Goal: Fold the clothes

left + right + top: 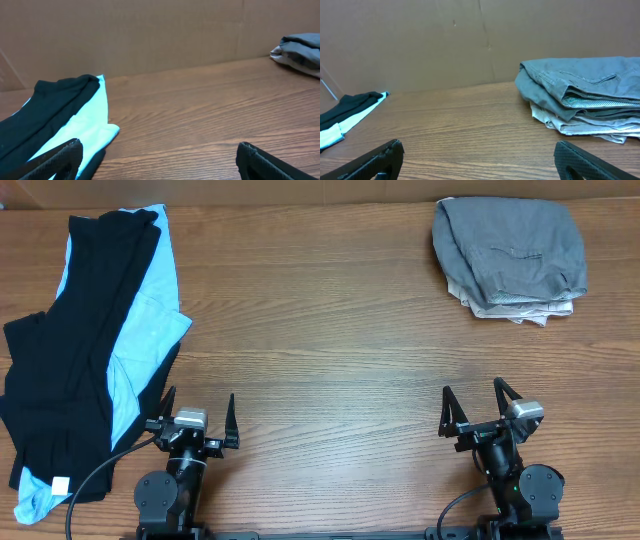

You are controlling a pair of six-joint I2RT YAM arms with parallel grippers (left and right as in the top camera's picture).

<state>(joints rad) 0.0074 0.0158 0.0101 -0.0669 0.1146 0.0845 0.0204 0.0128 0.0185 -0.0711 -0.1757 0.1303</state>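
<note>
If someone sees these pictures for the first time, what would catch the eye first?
First, the loose heap of black clothes lying over a light blue garment, unfolded, on the left side of the wooden table. Next, the neat stack of folded grey clothes at the far right corner. At the near edge, the left fingers and right fingers stand open and empty, touching no cloth.

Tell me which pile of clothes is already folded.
The grey pile, far right: it is stacked in flat layers, while the black and blue clothes on the left lie loose.
</note>
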